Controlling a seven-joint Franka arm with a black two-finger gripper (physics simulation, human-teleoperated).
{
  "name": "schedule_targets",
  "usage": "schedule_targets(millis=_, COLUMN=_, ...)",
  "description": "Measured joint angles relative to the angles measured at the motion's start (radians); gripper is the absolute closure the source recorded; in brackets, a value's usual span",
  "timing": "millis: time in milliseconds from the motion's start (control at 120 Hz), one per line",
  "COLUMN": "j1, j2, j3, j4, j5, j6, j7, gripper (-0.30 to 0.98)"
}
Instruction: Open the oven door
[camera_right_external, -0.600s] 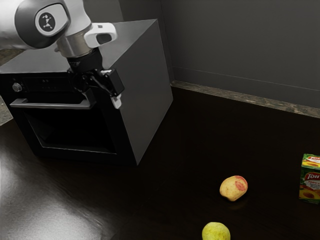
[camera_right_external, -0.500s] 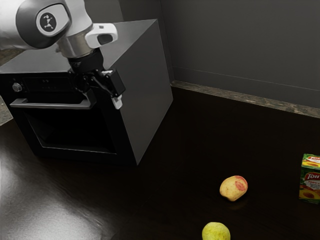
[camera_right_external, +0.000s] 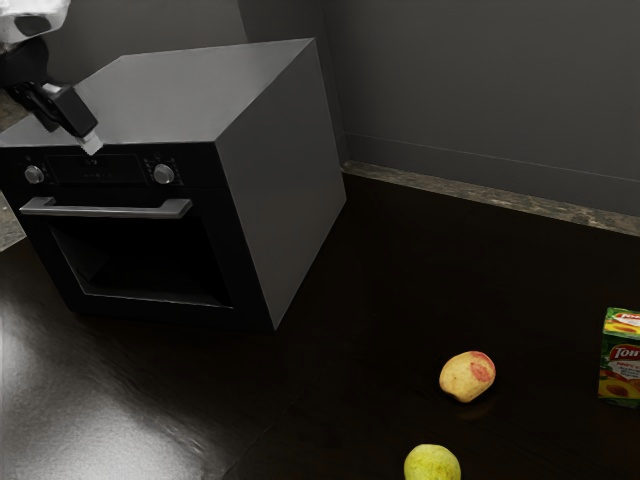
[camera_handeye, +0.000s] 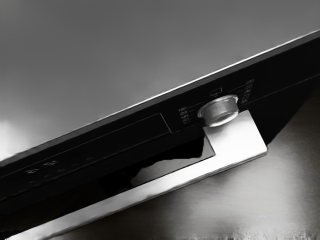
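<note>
My gripper (camera_right_external: 90, 142) is at the exterior view's upper left, in front of the oven's top front edge and above the handle; whether it is open or shut cannot be made out. The dark oven (camera_right_external: 280, 170) has a door (camera_right_external: 224, 262) that lies flush with its front. A silver handle (camera_right_external: 110, 211) runs across the door's upper part, with no contact from the hand visible. From above, the wrist view takes in the handle (camera_handeye: 150, 186), the grey oven top (camera_handeye: 125, 55) and a round knob (camera_handeye: 220, 111) close to one handle end.
Two control knobs (camera_right_external: 35, 174) flank the oven's display. On the dark table (camera_right_external: 370, 280), a peach-coloured fruit (camera_right_external: 466, 376), a green fruit (camera_right_external: 432, 463) and a juice box (camera_right_external: 620, 358) stand toward the exterior view's right. A grey wall (camera_right_external: 490, 90) rises behind.
My hand has moved up and toward the exterior view's left, away from the handle's right-hand end, uncovering the second knob. The oven and its door have not moved.
</note>
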Motion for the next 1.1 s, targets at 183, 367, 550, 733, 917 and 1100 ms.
schedule_targets(millis=183, j1=-0.05, j2=0.038, j3=0.061, j4=-0.061, j5=-0.052, j6=0.116, j7=0.332, gripper=0.0)
schedule_targets(millis=367, j1=-0.014, j2=-0.151, j3=0.072, j4=-0.266, j5=-0.108, j6=0.196, j7=0.588, gripper=0.0)
schedule_targets(millis=550, j1=-0.012, j2=-0.246, j3=0.075, j4=-0.473, j5=-0.102, j6=0.295, j7=0.764, gripper=0.0)
schedule_targets(millis=733, j1=-0.012, j2=-0.257, j3=0.078, j4=-0.529, j5=-0.068, j6=0.385, j7=0.896, gripper=0.0)
schedule_targets(millis=917, j1=-0.012, j2=-0.254, j3=0.08, j4=-0.583, j5=-0.033, j6=0.444, j7=1.001, gripper=0.0)
schedule_targets(millis=1100, j1=-0.012, j2=-0.232, j3=0.085, j4=-0.588, j5=-0.025, j6=0.48, j7=1.086, gripper=0.0)
